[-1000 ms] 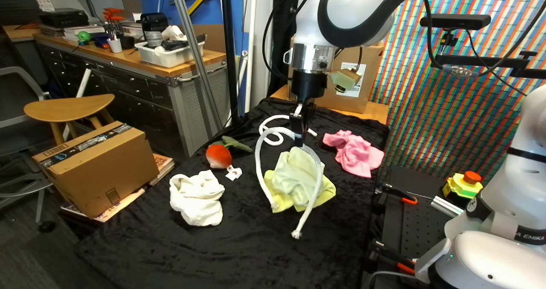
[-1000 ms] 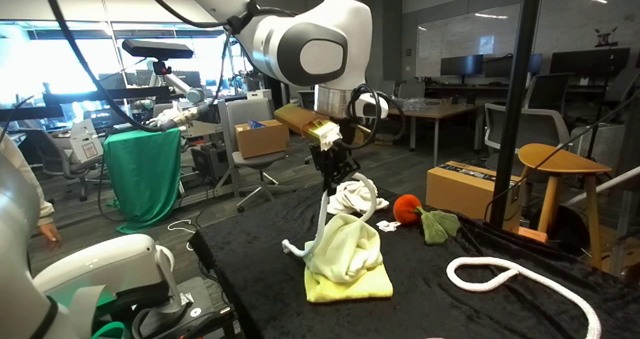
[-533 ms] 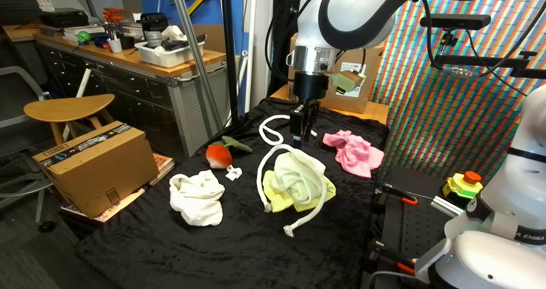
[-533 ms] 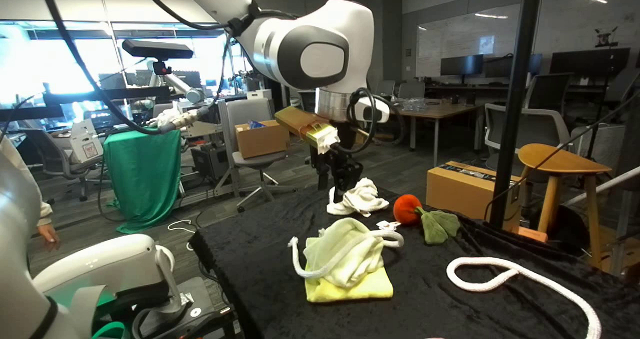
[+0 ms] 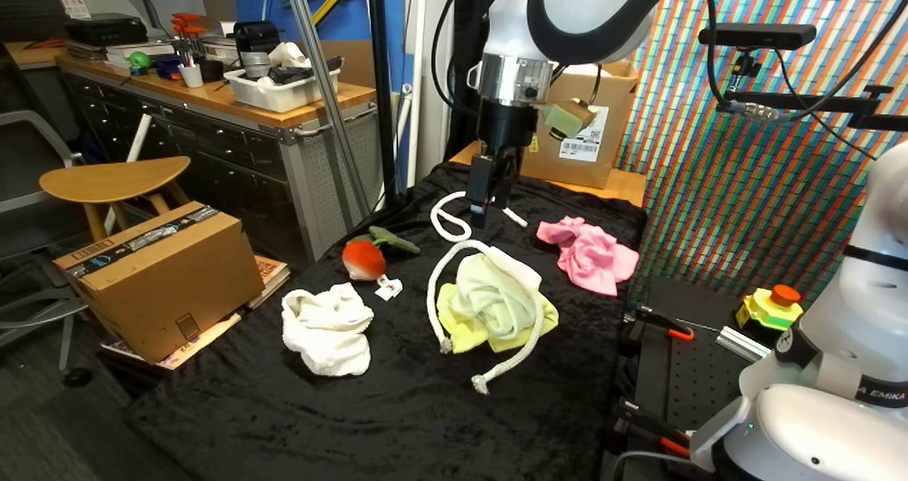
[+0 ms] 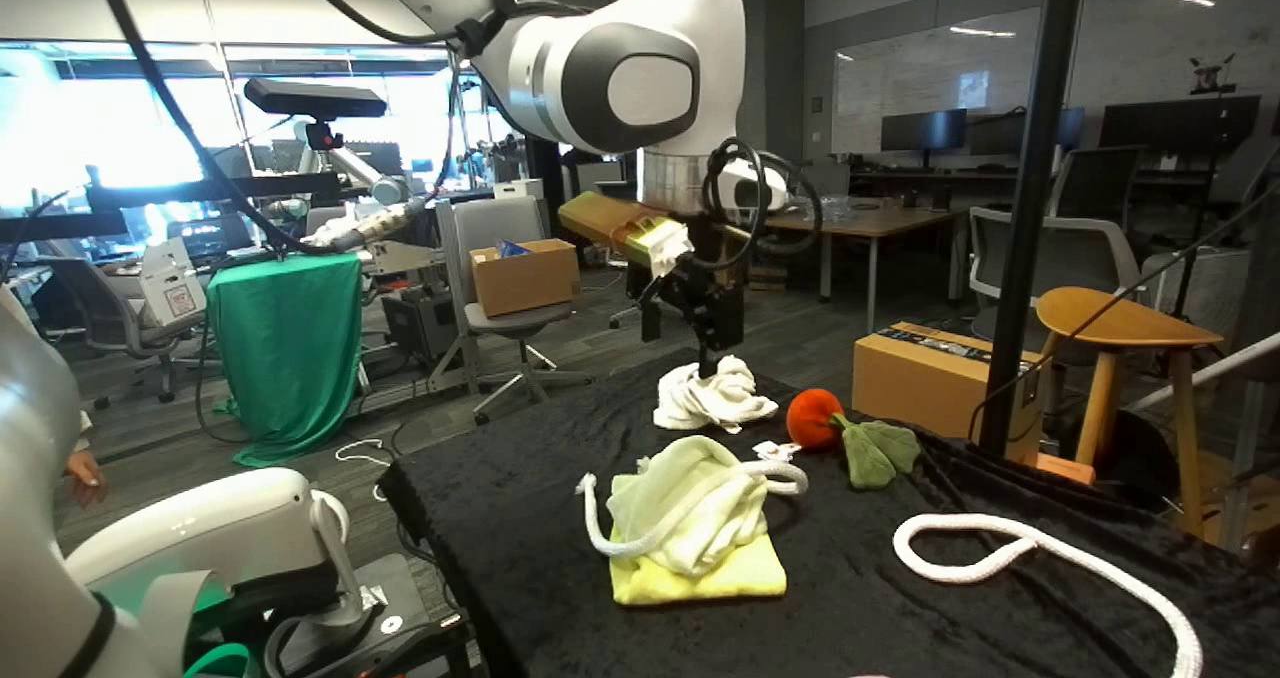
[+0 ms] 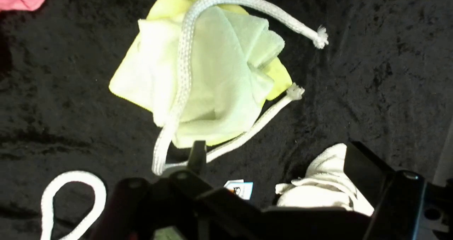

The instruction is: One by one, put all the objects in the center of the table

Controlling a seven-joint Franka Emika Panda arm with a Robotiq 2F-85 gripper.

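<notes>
Gripper [image 7: 274,146] hangs above table [image 5: 298,424], jaws wide apart. Below it, to one side: white rope [image 7: 184,56] over pale cloth [image 7: 219,63] on yellow-green cloth [image 6: 700,586]; red ball [image 6: 812,418], white cloth [image 5: 330,332] also below; second rope [image 6: 960,522], pink cloth [image 5: 592,257] farther out.

Two white ropes, a looped rope [image 6: 1030,538] at lower right and a draped rope [image 6: 660,528] mid-frame in an exterior view; four cloths, a white cloth [image 5: 326,332] left of centre, a pink cloth [image 5: 589,257] right of centre, a yellow cloth [image 5: 468,338] and a paler cloth [image 5: 489,303] stacked mid-frame in an exterior view; one red ball-like thing [image 5: 364,260] and one tag [image 5: 389,287], both left of centre; one stool [image 5: 117,178], far left.
</notes>
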